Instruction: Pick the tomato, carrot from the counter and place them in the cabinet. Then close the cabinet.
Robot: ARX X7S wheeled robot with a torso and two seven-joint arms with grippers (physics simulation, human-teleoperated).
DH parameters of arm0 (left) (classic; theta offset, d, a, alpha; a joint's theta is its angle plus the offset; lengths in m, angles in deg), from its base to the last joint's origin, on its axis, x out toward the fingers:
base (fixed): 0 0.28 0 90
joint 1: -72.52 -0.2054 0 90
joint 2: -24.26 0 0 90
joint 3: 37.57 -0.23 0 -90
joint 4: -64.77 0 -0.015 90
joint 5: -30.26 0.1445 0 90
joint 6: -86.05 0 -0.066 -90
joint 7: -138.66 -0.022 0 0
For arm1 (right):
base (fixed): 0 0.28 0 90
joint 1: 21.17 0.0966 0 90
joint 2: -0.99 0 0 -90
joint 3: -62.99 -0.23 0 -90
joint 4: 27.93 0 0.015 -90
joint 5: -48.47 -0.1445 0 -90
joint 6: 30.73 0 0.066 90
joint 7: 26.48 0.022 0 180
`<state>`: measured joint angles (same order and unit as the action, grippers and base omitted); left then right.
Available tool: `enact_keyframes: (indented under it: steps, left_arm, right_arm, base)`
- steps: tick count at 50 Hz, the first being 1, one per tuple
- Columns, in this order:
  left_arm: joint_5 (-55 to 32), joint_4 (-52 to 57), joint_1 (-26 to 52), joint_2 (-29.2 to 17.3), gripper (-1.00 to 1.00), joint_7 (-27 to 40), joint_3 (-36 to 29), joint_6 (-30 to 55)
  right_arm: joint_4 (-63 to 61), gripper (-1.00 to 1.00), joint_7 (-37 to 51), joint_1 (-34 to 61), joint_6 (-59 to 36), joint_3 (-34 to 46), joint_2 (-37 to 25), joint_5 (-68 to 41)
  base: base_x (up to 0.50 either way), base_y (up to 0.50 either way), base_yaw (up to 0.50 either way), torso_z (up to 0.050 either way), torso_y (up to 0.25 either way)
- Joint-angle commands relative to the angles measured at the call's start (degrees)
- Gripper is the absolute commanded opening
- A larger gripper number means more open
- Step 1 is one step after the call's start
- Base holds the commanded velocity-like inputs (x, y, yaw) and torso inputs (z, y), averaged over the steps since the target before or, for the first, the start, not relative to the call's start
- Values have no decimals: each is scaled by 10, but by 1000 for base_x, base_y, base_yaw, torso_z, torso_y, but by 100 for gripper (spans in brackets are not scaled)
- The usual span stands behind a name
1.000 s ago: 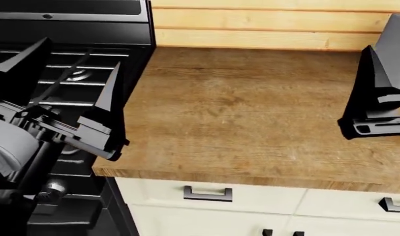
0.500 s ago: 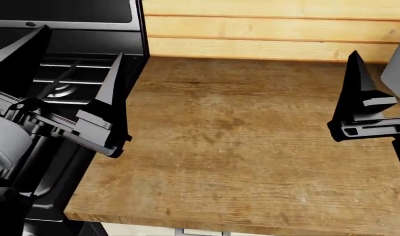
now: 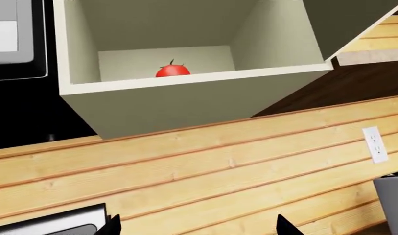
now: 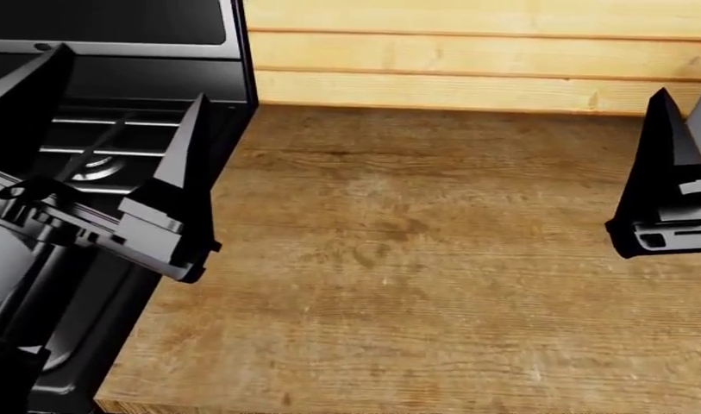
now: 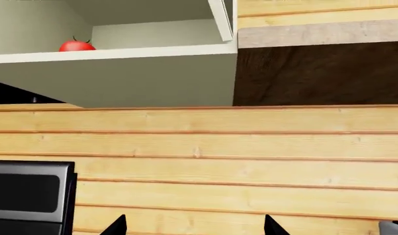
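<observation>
Sliding rightward, right end effector (image 4: 672, 207) nears frame edge.

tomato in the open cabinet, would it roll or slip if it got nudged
The tomato looks round, so a nudge would probably roll it along the cabinet shelf. Its glossy skin suggests it may be slippery. It sits near the front lip, so it might roll out.

The wide brown wood-grain surface (image 4: 442, 259) looks matt and slightly rough. The pale plank wall (image 5: 238, 156) shows smooth, lightly varnished wood. The cream open cabinet (image 3: 185, 98) is painted flat and matt, the small round red tomato (image 3: 173, 71) glossy, the black stove top (image 4: 97, 147) sleek metal.
</observation>
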<state>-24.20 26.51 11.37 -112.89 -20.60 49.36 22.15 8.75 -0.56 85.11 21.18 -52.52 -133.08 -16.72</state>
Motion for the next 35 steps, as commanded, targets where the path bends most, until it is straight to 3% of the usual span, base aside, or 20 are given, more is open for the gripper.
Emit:
enact_keyframes:
  steps: [1,9,35]
  left_arm:
    - [-2,2,-7,-7,100,0,7,-5]
    - [2,1,-11,-7,100,-2,5,-7]
    - [-15,12,-39,-25,100,17,40,-21]
  right_arm:
    - [-4,100,8,-13,2,-22,-10,-15]
    - [-6,100,-2,-39,9,-45,-7,-7]
    - [-9,100,16,-236,7,-362,9,-118]
  base:
    - [0,0,0,0,0]
    - [86,6,0,0,0]
    - [0,0,0,0,0]
